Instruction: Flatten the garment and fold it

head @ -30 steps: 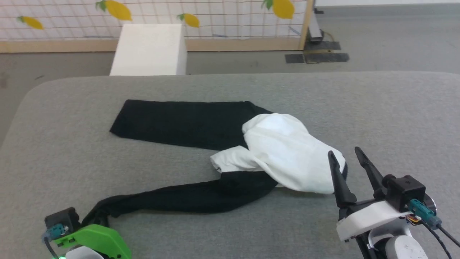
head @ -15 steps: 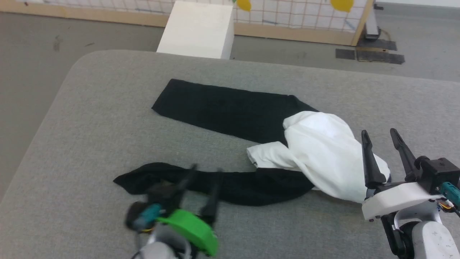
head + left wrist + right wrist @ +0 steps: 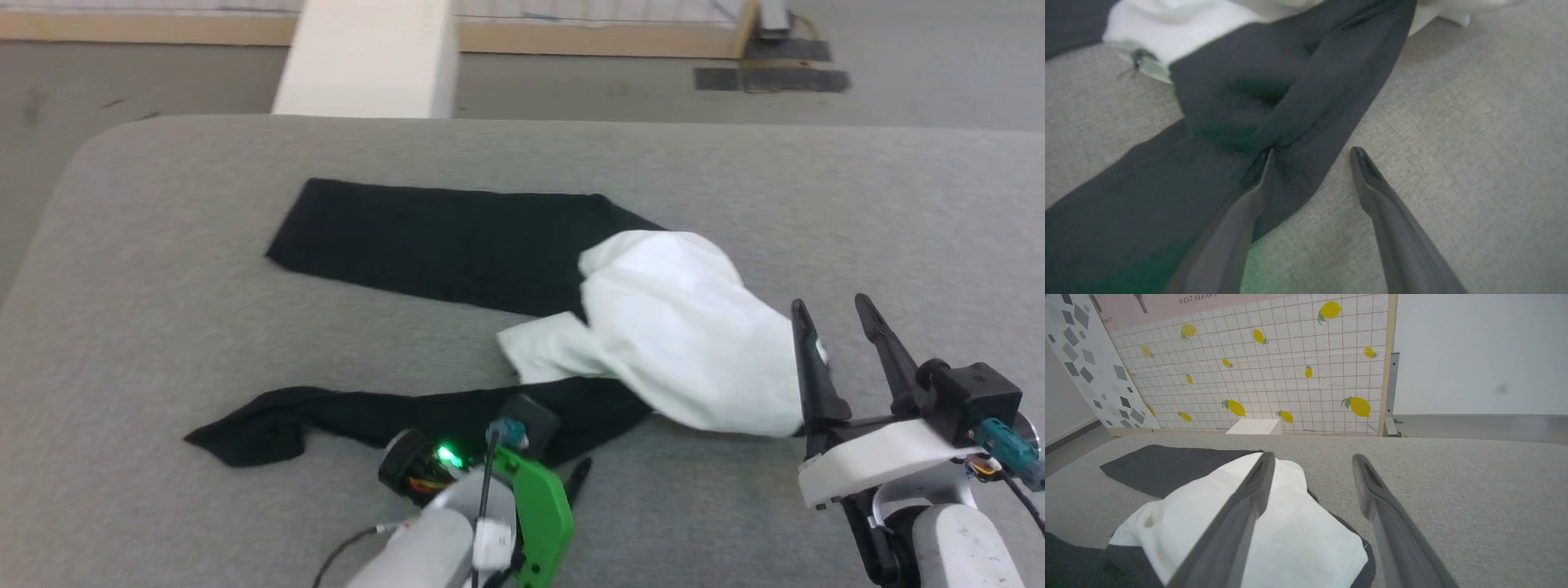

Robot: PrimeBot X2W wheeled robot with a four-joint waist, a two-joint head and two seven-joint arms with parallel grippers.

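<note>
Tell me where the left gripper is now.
Bottom centre of the head view: the left gripper stands open astride the edge of the near black sleeve of the garment.

Light: bright, even and diffuse; no glare.
Shadows: soft and faint under the garment [image 3: 686,351] on the grey table [image 3: 163,245].
Glow: green tint beside the left gripper [image 3: 1310,152] in the left wrist view.
Blur: left wrist view grainy and soft; head view slightly soft.
Focus: right wrist view sharp on the lemon-print wall [image 3: 1274,367].
</note>
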